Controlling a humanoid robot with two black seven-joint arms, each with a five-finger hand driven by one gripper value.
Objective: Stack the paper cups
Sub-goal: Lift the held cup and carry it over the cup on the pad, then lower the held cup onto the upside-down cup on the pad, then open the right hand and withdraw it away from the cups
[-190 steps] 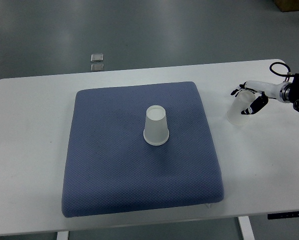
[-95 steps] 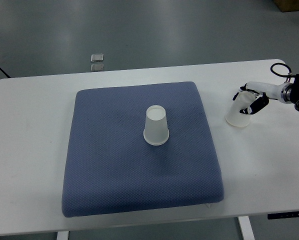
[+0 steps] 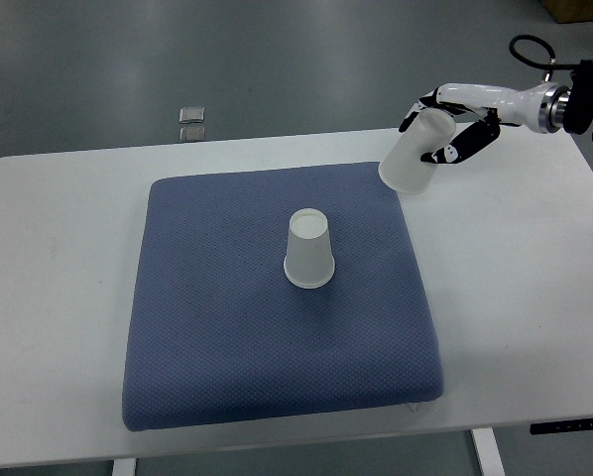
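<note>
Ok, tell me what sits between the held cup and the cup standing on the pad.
Nothing: the top view shows only bare blue pad between the held cup and the standing cup.

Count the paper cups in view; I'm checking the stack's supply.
2: one upside-down paper cup on the blue mat; one tilted cup held aloft by the right hand.

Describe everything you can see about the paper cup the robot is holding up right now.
The held cup is a plain white paper cup, slightly translucent-looking, tapered, with no print visible. The right hand grips it around its narrow end, fingers wrapped on the sides. It is lifted off the table and tilted, wide mouth pointing down and left, above the far right corner of the blue mat. Only the hand touches it; the other cup stands apart, upside down, mid-mat.
</note>
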